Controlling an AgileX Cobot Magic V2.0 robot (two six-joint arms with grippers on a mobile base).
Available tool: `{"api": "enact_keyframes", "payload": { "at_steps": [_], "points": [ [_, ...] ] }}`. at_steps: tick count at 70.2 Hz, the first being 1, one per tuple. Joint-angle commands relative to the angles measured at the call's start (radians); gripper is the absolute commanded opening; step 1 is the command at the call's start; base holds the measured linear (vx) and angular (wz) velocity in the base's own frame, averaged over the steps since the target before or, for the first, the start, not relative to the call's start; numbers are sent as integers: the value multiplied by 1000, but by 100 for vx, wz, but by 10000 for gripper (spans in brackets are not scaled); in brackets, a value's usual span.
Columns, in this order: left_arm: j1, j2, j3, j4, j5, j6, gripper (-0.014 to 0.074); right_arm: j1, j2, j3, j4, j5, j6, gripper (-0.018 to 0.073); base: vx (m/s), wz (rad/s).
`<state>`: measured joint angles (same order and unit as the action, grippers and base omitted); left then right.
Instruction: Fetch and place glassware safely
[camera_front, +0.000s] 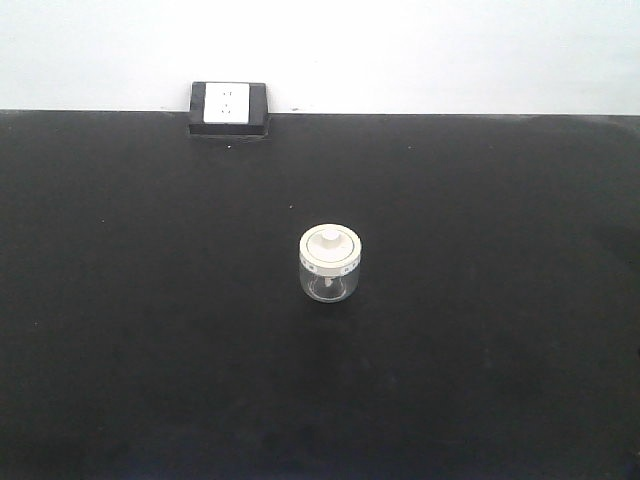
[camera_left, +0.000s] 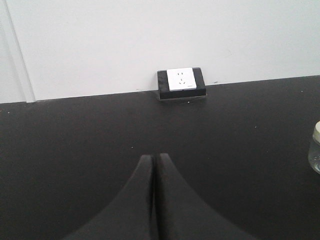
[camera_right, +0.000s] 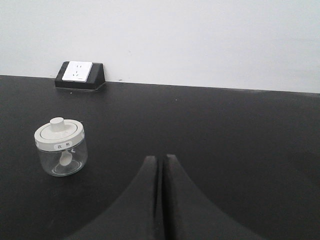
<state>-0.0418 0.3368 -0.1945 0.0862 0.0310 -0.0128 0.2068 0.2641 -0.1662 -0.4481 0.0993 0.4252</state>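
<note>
Both the left gripper (camera_left: 154, 162) and right gripper (camera_right: 161, 164) were closed and empty, the glass jar (camera_right: 61, 147) standing untouched ahead-left of the right one.

The table (camera_front: 150, 330) is a flat, matt black all over, with no pattern beyond a few pale specks. Behind it the wall (camera_front: 420, 50) is plain white with a faint grey cast. The socket (camera_front: 228, 104) has a white faceplate set in a black housing. The jar (camera_front: 329, 264) has a clear, colourless glass body and a cream-white lid (camera_front: 329, 246) with a knob of the same colour; small dark marks run round the lid's rim, and a pale shape shows through the glass. The left gripper (camera_left: 154, 165) and the right gripper (camera_right: 161, 167) both have plain black jaws.
</note>
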Motion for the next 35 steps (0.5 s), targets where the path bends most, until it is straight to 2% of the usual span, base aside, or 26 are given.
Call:
{"api": "enact_keyframes", "payload": {
  "at_steps": [1,35],
  "points": [
    [-8,8,-27,-9,-71,-6,-7,-5,9,-30,-5,-60,-3,-3,0,0],
    [-8,8,-27,-9,-71,-6,-7,-5,9,-30,-5,-60,-3,-3,0,0]
  ]
}}
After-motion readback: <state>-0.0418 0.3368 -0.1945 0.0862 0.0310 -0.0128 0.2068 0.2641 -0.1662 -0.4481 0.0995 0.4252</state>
